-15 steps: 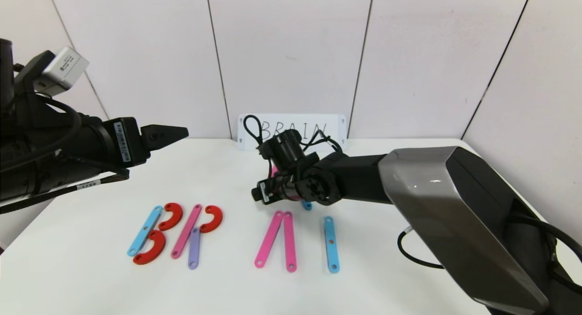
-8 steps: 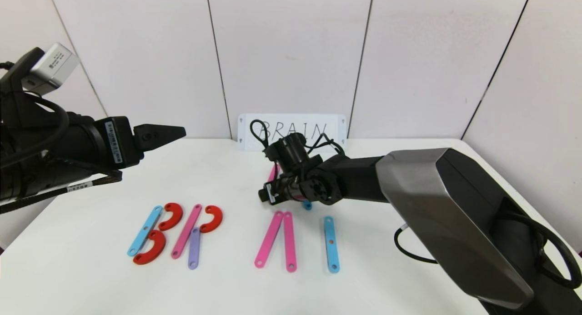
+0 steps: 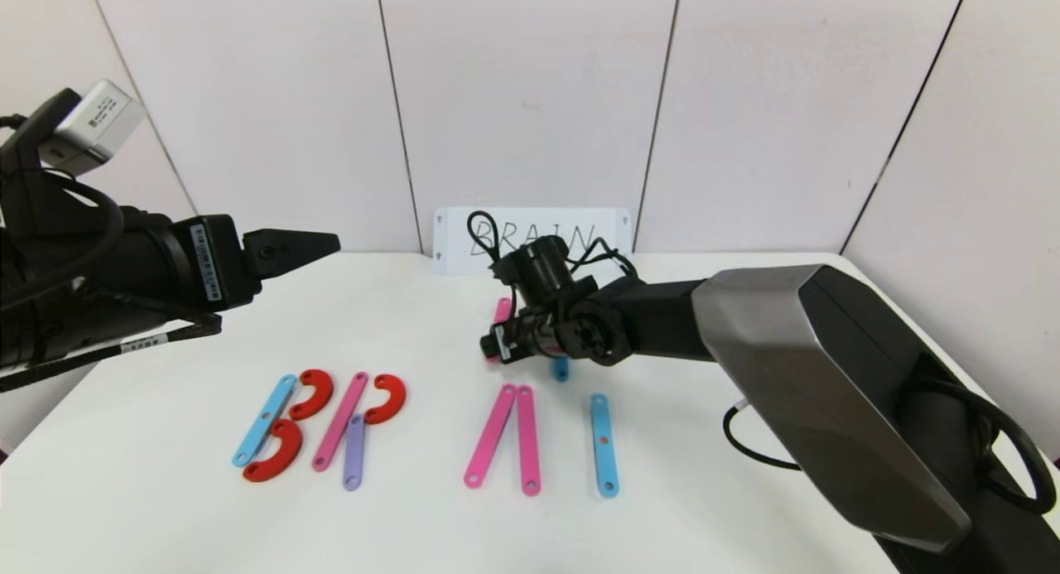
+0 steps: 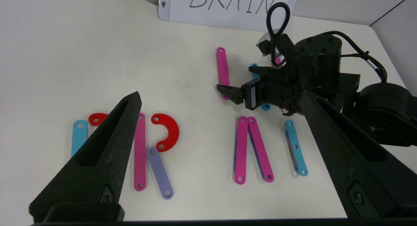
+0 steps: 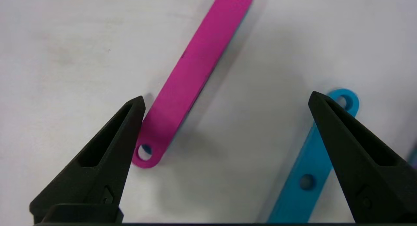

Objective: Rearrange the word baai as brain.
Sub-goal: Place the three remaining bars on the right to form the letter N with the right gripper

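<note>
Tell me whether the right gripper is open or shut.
Open. In the right wrist view the right gripper has both fingers spread wide, empty, over a pink strip lying flat on the table.

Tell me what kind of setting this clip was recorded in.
Most likely a lab or robot test station rather than a home: a plain white table boxed in by bare white wall panels, a handwritten BRAIN card propped at the back, and coloured plastic letter pieces laid out as a spelling exercise.
</note>
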Motion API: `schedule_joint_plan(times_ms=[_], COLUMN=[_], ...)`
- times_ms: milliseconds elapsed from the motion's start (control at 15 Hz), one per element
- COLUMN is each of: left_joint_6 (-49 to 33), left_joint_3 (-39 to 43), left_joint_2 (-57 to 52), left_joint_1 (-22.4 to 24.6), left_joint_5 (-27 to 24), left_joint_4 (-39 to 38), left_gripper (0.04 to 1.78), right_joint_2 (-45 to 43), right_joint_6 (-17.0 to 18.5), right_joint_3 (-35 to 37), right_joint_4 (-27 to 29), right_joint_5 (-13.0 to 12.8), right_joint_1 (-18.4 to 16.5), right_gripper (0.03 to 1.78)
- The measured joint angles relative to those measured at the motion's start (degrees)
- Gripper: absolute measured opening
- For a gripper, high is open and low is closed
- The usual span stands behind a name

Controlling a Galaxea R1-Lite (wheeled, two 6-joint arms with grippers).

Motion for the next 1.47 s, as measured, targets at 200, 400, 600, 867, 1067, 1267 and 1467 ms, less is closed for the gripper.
schedule_joint_plan(times_ms=[200,400,600,867,1067,1267,1467], left_joint_6=[0.02,-0.05,-0.05,-0.09,-0.06,-0.06,-0.06], left_joint_3=[0.02,0.13,0.13,0.16,0.16,0.16,0.11], left_joint_2=[-0.07,-0.18,-0.30,-0.44,-0.55,-0.62,-0.66], left_joint_1=[-0.07,-0.11,-0.07,-0.11,-0.07,-0.11,-0.07], left_joint_5=[0.00,-1.11,-1.35,-1.40,-1.43,-1.43,-1.44], left_joint_4=[0.00,0.09,0.23,0.22,0.23,0.26,0.26], left_gripper=[1.70,1.70,1.70,1.70,1.70,1.70,1.70], right_joint_2=[-0.34,-0.67,-0.83,-0.48,-0.04,0.21,0.51], right_joint_6=[-0.13,-0.16,-0.41,-0.49,-0.49,-0.49,-0.49], right_joint_3=[0.02,0.05,0.05,0.05,0.05,0.05,0.05], right_joint_4=[-0.05,-0.69,-1.13,-1.62,-1.77,-1.79,-1.82], right_joint_5=[-0.06,-0.39,-0.37,-0.20,-0.16,-0.11,-0.16], right_joint_1=[-0.82,-1.57,-1.51,-0.74,0.06,0.87,1.24], right_gripper=[1.74,1.74,1.74,1.74,1.74,1.74,1.74])
